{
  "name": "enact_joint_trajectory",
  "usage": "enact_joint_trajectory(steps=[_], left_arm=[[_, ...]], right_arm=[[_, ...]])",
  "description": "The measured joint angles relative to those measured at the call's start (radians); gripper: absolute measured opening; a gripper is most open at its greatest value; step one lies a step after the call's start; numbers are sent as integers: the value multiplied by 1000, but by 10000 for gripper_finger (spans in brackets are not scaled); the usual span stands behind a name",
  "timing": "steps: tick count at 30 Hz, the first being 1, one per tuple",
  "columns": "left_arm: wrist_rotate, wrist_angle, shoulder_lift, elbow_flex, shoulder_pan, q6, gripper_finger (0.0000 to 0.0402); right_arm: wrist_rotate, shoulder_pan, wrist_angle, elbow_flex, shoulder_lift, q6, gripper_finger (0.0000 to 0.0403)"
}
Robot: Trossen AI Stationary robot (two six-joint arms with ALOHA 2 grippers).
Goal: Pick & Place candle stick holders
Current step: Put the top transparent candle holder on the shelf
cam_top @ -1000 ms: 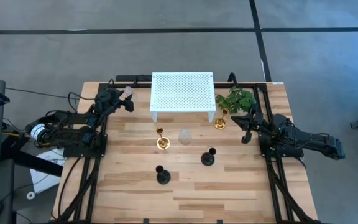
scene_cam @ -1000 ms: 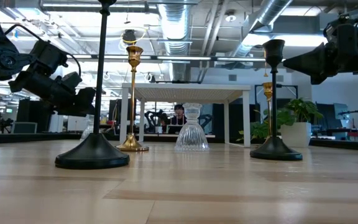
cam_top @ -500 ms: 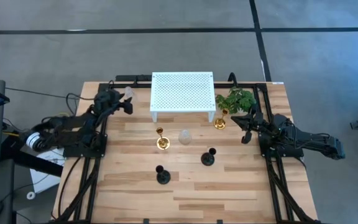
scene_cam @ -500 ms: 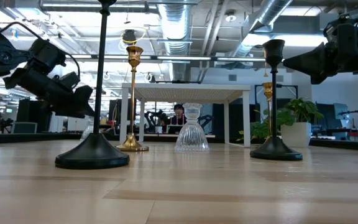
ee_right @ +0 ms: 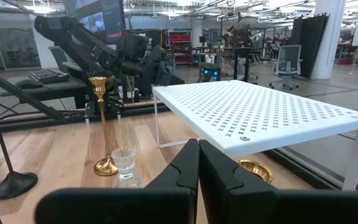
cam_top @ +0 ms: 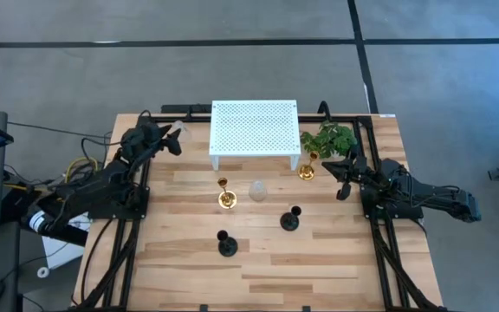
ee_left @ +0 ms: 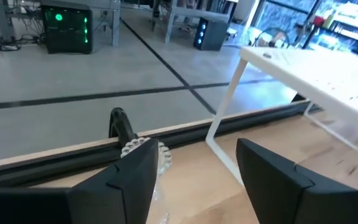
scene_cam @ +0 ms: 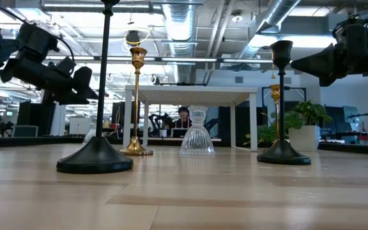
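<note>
The left end effector (cam_top: 174,141) hovers at the far left of the wooden bench (cam_top: 336,260), at about 10 o'clock from the bench's middle, its fingers (ee_left: 272,171) apart. Just beyond them, in the left wrist view, a small clear glass candle holder (ee_left: 146,155) stands by the bench's back rail, close to a leg of the white perforated rack (cam_top: 254,128), which sits at 12 o'clock.

The right end effector (cam_top: 342,178) waits at about 2 o'clock, with its fingers (ee_right: 182,171) pressed together and nothing between them.

One gold candle stick holder (cam_top: 225,195) stands near the middle, just in front of the rack. A second clear glass holder (cam_top: 257,190) stands just beside it at its 3 o'clock, not touching. The other gold holder (cam_top: 307,168) stands by the rack's right front leg, below the green plant (cam_top: 329,138), and near the right end effector's tip. One black holder (cam_top: 290,218) stands at 5 o'clock from the glass one. The other black holder (cam_top: 226,244) stands nearer the front edge, at 6 o'clock from the first gold holder. All are upright.
</note>
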Motion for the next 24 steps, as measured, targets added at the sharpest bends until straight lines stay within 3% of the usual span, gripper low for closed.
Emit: enact_joint_trajectory(steps=[6,14,19,22,24], left_arm=[[27,0,-11,0,0,-35,210],[172,0,-9,0,-4,-35,204],[152,-13,-10,23,-1,-35,195],[146,-115,-9,105,8,-35,189],[131,-267,-8,188,16,-35,185]], right_arm=[[0,0,0,0,0,0,0],[0,0,0,0,0,0,0],[0,0,0,0,0,0,0],[0,0,0,0,0,0,0],[0,0,0,0,0,0,0]])
